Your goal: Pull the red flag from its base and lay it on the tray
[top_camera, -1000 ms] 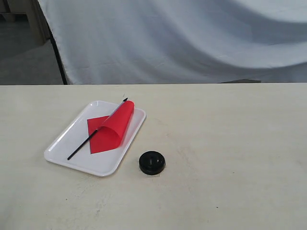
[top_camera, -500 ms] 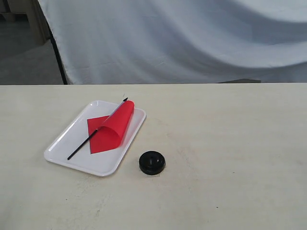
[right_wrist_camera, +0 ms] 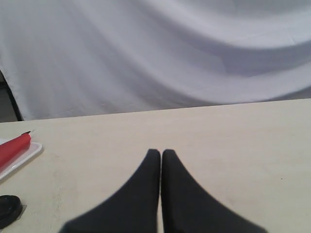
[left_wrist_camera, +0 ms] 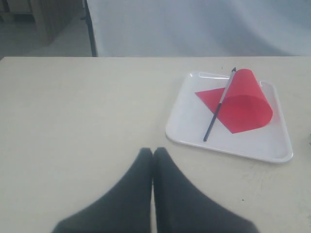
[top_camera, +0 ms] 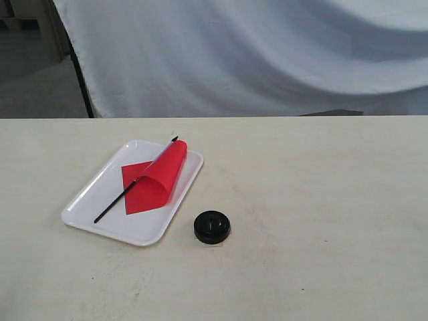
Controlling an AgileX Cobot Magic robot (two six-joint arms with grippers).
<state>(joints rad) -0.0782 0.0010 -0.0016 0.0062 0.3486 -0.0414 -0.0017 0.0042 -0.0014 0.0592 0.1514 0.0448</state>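
While lying on tray [top_camera: 85, 204], red flag [top_camera: 160, 175] points diagonally rearward.

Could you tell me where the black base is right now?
In the exterior view the base sits on the table left of centre, just clear of the near right corner of the tray.
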